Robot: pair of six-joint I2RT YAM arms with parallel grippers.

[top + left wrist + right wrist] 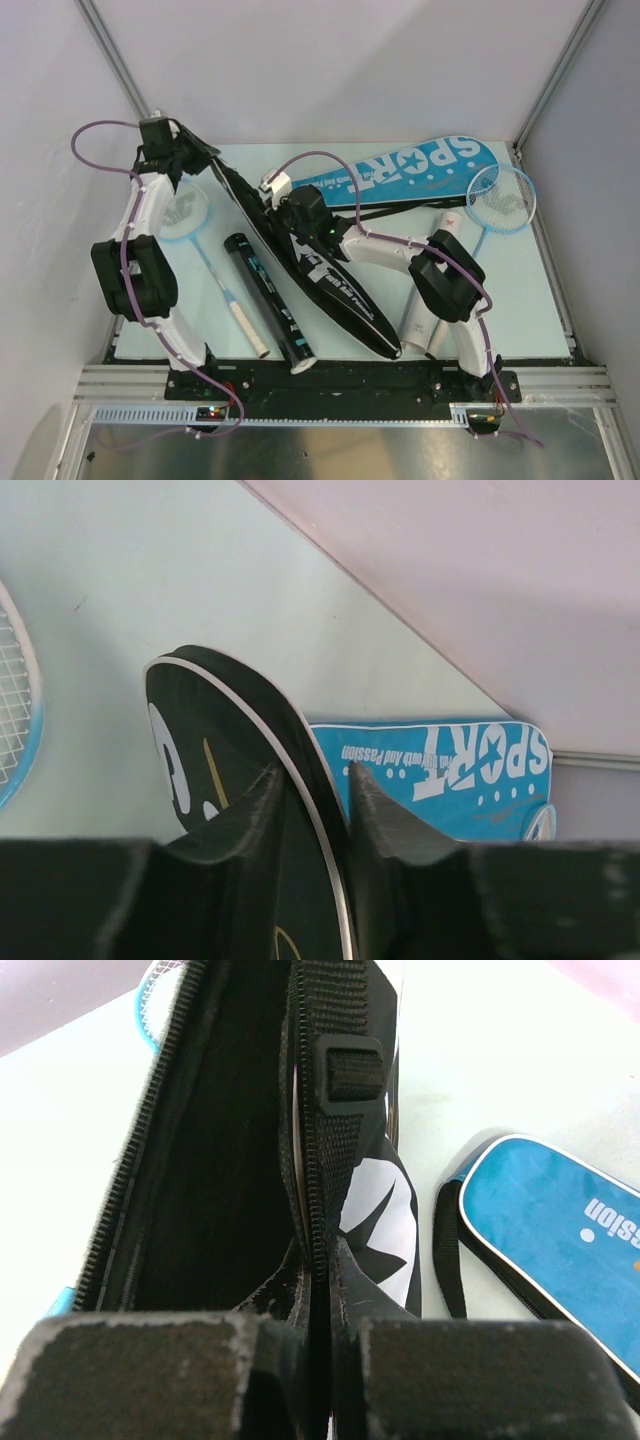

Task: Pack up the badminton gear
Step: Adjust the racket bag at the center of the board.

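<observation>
Pinching the zip edge of the black cover tight, the right gripper holds it open; the left gripper, mostly closed, hugs its rim, grip unclear, with the blue racket alongside at nine o'clock.

Black cover lies diagonally across the middle of the table. A black tube and racket crowd its left side. Bare surface lies open right of the white tube.
</observation>
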